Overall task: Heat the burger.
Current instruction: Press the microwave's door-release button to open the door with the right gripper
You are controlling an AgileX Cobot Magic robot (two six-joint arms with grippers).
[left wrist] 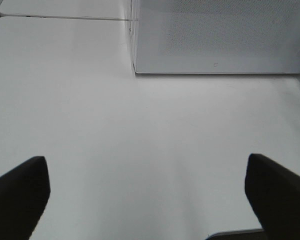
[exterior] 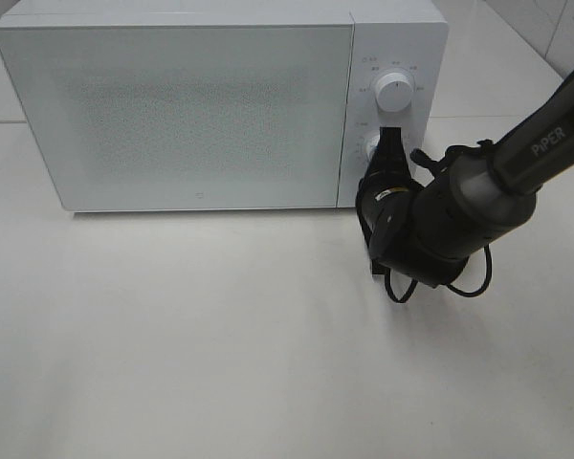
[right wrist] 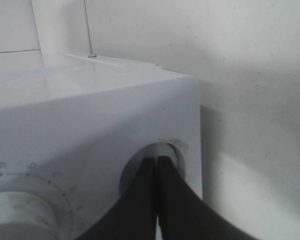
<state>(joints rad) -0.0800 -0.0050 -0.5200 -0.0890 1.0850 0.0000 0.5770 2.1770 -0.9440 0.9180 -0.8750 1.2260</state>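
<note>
The microwave (exterior: 172,105) stands at the table's (exterior: 220,363) back edge with its door shut; the burger shows nowhere, so it is likely inside already; turning on the heat looks like what is left. The right claw (right wrist: 156,160) is pinched together, tips on the lower knob (right wrist: 175,150); the left claw (left wrist: 147,190) hangs wide apart over the table. The right arm (exterior: 545,143) says "PiPER"; the knob marks are too small to read.

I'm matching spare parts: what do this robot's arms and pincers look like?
The right arm is a dark grey, rounded tube with white "PiPER" lettering, ending in a bulky black wrist with black cables looping under it. The right pincer has slim, tapering black fingers. Of the left pincer, only two matte black, wedge-shaped fingers show.
</note>
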